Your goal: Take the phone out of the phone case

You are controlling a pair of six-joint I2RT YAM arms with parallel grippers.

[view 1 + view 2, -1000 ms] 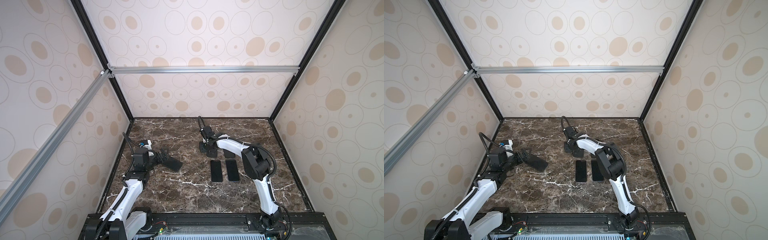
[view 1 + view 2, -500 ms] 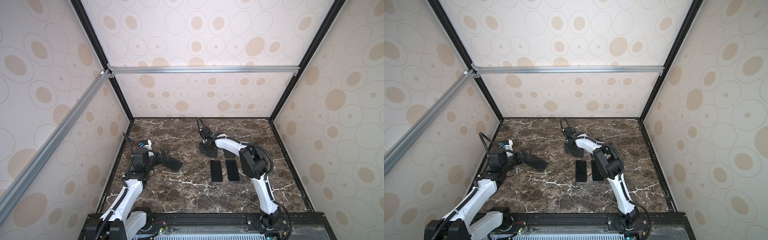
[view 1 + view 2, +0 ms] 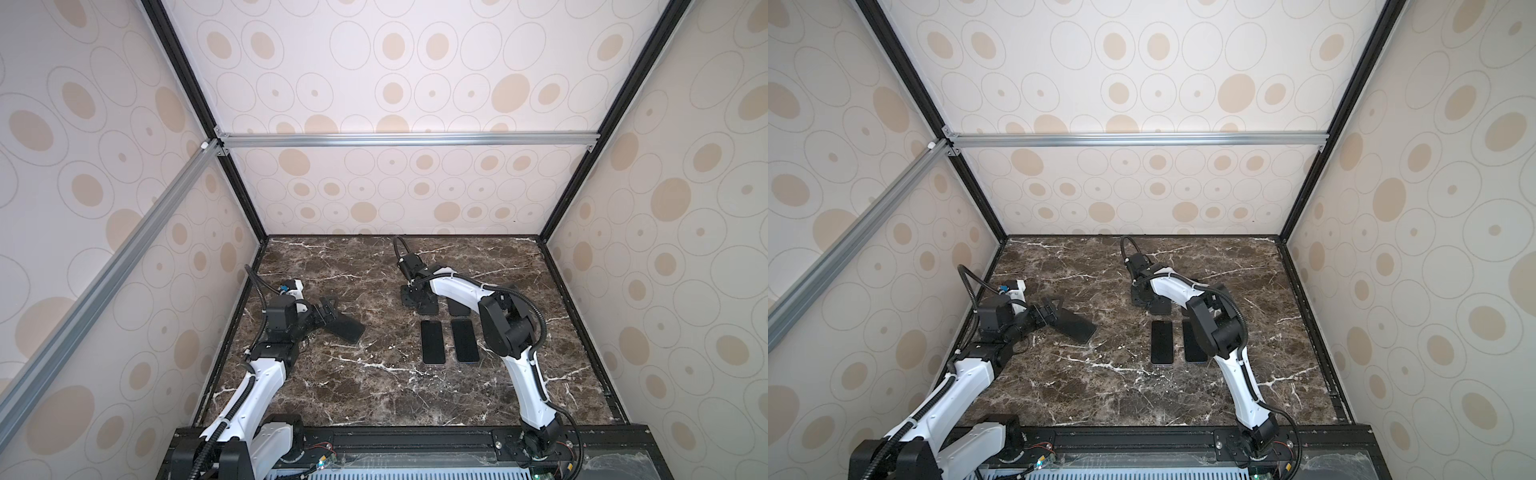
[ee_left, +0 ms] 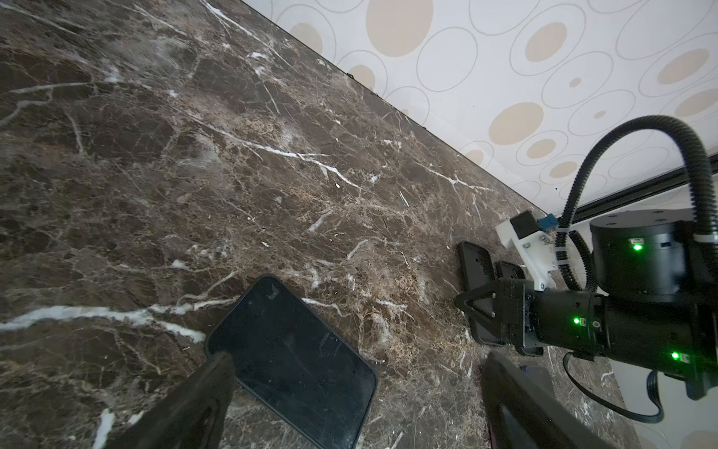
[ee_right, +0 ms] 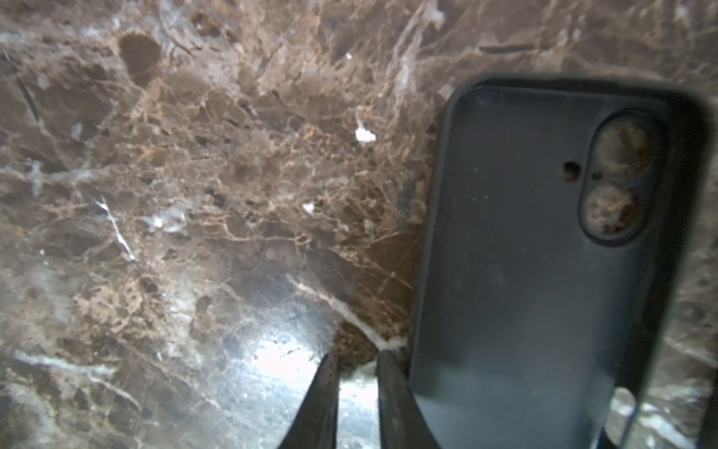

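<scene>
Left gripper (image 4: 357, 359) wide open, phone (image 4: 291, 361) flat on table below fingers, not clamped. Right gripper (image 5: 355, 355) open only little, holds nothing, just beside empty case (image 5: 544, 252).

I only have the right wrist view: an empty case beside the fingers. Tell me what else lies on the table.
Observer: A phone and a second phone lie flat, side by side, just below your case in both top views.
Operator: Report the left side.
Observer: The left fingers stand wide open, a third phone on the table below them.
Operator: Check for another case.
Observer: What looks like a second case lies beside yours, partly hidden by the right arm.
</scene>
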